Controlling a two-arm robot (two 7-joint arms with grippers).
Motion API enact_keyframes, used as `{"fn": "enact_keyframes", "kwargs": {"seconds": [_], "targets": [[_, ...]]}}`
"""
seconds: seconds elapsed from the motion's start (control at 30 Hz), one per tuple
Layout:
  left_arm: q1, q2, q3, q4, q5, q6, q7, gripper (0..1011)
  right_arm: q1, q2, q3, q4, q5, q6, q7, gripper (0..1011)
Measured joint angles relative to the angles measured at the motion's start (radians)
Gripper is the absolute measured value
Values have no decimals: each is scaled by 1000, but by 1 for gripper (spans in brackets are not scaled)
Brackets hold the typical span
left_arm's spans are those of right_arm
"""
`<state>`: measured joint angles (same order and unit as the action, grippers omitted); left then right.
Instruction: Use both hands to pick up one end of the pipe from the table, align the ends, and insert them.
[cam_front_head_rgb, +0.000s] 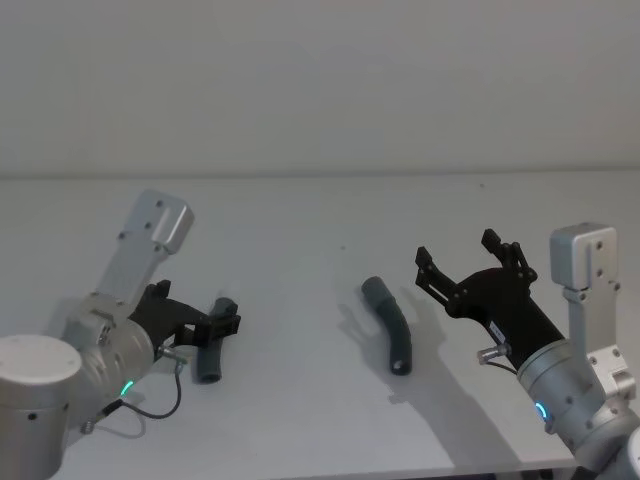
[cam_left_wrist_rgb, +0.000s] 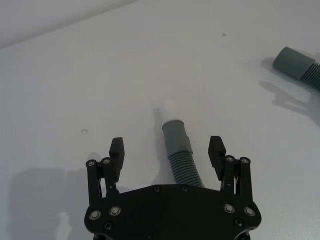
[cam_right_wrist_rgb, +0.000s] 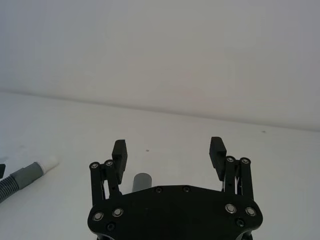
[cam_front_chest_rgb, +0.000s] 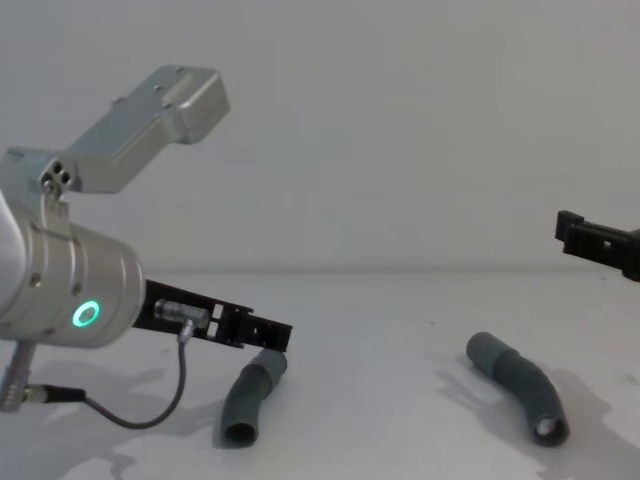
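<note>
In the grabbing step, the spread left end effector (cam_left_wrist_rgb: 167, 145) has the white-tipped pipe piece (cam_left_wrist_rgb: 181, 160) on the table (cam_left_wrist_rgb: 75, 75) between its fingers (cam_left_wrist_rgb: 117, 150) and should squeeze, while the spread right end effector (cam_front_head_rgb: 458, 250) must first drop to the socket piece (cam_front_head_rgb: 388, 320) lower down near it

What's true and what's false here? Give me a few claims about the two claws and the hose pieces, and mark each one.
1. The two hose pieces are already joined. False: the white-tipped hose piece and the other hose piece lie apart on the table.
2. The left claw is open. True.
3. The right claw holds a hose piece. False: it is open and holds nothing.
4. The left claw has a finger on either side of the white-tipped hose piece. True.
</note>
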<state>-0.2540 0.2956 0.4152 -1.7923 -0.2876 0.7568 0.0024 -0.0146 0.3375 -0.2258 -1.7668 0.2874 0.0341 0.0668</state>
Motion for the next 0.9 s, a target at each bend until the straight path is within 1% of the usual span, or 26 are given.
{"fn": "enact_keyframes", "kwargs": {"seconds": [0.3, 0.6, 0.9], "targets": [[-31, -24, 15, 37, 9, 34, -2, 1001, 0, 0, 0, 0, 0, 0, 0, 1000], [-52, -52, 16, 77, 13, 63, 2, 1001, 0, 0, 0, 0, 0, 0, 0, 1000], [-75, -72, 15, 116, 17, 72, 1, 1001, 0, 0, 0, 0, 0, 0, 0, 1000]]}}
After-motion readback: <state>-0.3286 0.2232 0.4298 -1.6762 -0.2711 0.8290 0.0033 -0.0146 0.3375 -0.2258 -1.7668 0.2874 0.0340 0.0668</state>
